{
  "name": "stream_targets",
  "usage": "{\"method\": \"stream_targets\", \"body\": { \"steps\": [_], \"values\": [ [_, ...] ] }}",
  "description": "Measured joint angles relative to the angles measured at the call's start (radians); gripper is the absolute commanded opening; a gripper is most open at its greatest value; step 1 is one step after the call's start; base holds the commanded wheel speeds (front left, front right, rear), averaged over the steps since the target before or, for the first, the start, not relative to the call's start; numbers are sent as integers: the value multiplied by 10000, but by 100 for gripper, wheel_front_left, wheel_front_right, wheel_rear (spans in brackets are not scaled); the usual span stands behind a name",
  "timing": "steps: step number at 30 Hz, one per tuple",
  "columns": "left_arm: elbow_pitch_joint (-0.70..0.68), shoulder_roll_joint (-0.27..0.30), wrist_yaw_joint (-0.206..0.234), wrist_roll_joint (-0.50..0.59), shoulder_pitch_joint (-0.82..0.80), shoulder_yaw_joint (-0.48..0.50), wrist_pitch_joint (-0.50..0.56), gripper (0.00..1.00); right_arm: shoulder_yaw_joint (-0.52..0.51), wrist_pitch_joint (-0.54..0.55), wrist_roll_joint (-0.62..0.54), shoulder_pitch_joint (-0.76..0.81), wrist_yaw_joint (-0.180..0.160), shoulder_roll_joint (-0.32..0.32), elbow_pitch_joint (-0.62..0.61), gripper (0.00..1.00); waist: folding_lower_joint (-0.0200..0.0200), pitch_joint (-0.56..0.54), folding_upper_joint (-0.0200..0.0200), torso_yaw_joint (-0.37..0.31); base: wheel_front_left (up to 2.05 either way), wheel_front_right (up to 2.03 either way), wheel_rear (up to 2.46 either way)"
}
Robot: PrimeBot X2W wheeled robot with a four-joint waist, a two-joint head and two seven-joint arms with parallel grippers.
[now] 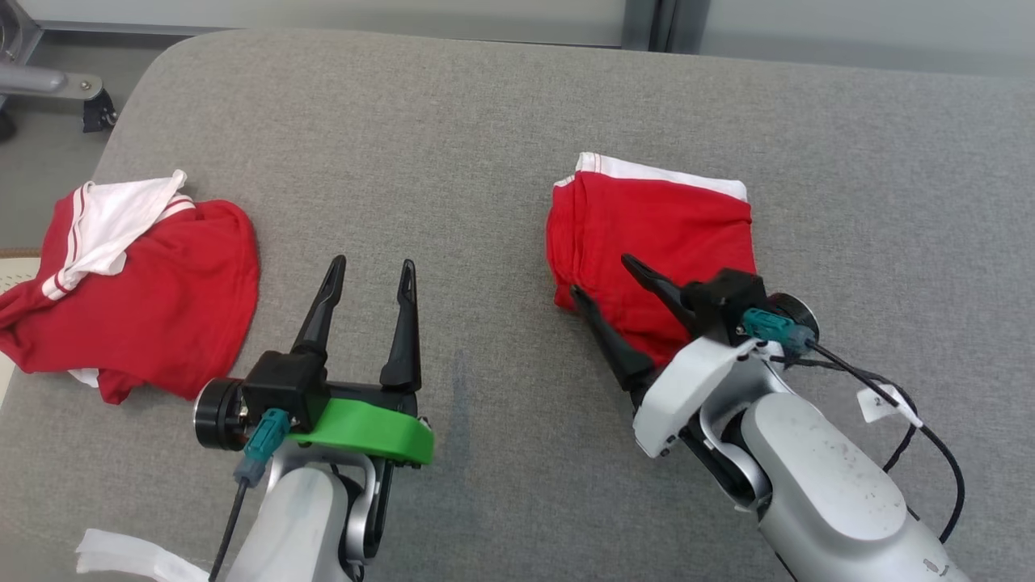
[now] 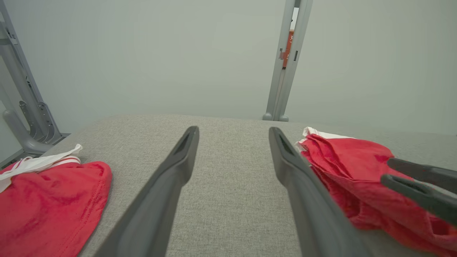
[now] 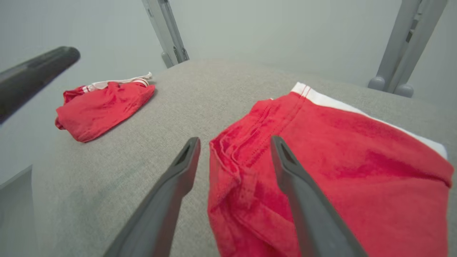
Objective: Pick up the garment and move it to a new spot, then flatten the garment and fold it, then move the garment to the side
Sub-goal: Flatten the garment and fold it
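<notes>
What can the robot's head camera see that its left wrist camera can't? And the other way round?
The head view adds the green bracket behind the left gripper, the right arm's pale forearm with its black cable and white tag, and a caster wheel on the floor.
The left wrist view adds a tall grey post beyond the table, with an orange sign behind it.
Both share the grey padded table, the folded red garment, the crumpled red-and-white garment, and both open grippers, the right gripper at the folded garment's edge.

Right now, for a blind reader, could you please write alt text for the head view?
A folded red garment lies on a grey table, with the open right tool over its near-left corner. The open left tool hovers over bare table; a crumpled red garment lies at far left.
</notes>
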Motion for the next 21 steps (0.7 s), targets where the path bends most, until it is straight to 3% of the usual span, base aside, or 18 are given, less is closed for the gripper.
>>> {"method": "stream_targets", "body": {
  "steps": [3,7,15,21],
  "values": [
    [-27,4,40,10,14,125,0,100,-84,-972,4,133,0,-157,-765,100,0,6,0,-110,0,0,0],
    [-48,69,69,155,161,251,0,100,-1233,-1569,-61,779,0,-533,-1471,100,0,-25,0,-356,0,0,0],
    [-123,351,180,288,312,556,0,100,-4134,-1724,-616,2452,0,-656,-2376,100,0,-162,0,-1018,0,0,0],
    [-140,616,270,316,546,755,0,100,-5246,-1544,-823,3396,0,-441,-2836,100,0,-353,0,-1478,0,0,0]
  ]
}}
